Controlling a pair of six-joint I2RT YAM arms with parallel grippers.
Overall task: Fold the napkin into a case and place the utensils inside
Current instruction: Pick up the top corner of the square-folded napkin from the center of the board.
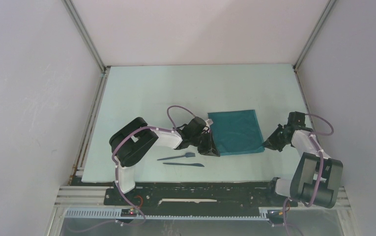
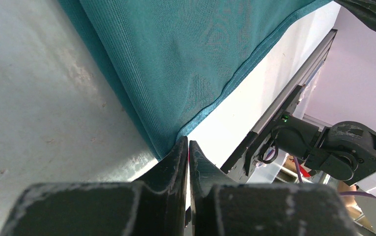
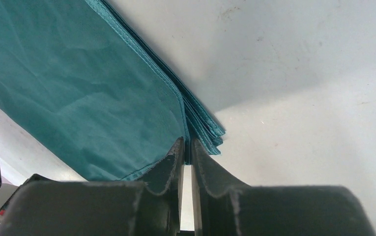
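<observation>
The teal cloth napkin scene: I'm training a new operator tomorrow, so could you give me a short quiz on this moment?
1. True or false: the two slim dark plastic utensils already lie inside the dark teal cloth napkin.
2. Where is the left gripper? A) at a corner of the napkin B) over the utensils C) raised high, touching nothing
3. In the right wrist view, does the napkin's corner show one layer or several?

Key:
1. False. They lie on the pale table, apart from the napkin.
2. A.
3. Several.
</observation>
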